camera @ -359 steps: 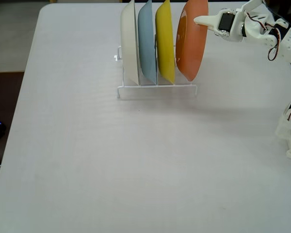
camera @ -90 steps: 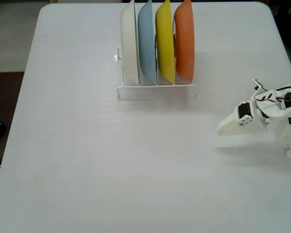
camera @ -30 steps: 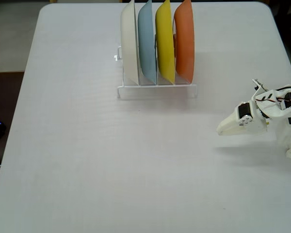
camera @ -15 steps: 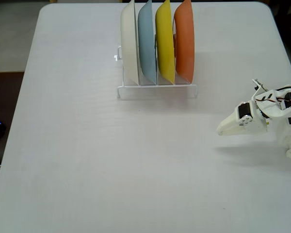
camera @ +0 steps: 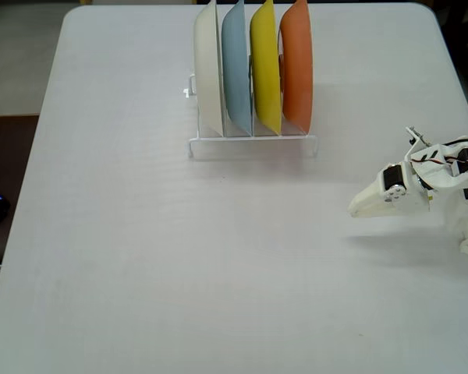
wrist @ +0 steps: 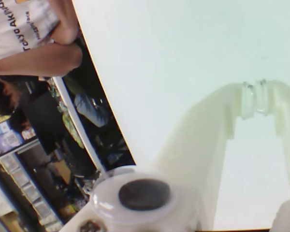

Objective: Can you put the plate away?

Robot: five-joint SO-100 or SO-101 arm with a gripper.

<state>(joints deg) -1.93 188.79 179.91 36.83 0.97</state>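
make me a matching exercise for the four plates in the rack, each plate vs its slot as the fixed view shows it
Things:
1. orange plate
2. yellow plate
3. light blue plate
4. white plate

Slots in the rack, fixed view:
A. far left slot
B. second slot from the right
C. far right slot, nearest the gripper
D. second slot from the left

Pairs: 1-C, 2-B, 3-D, 4-A
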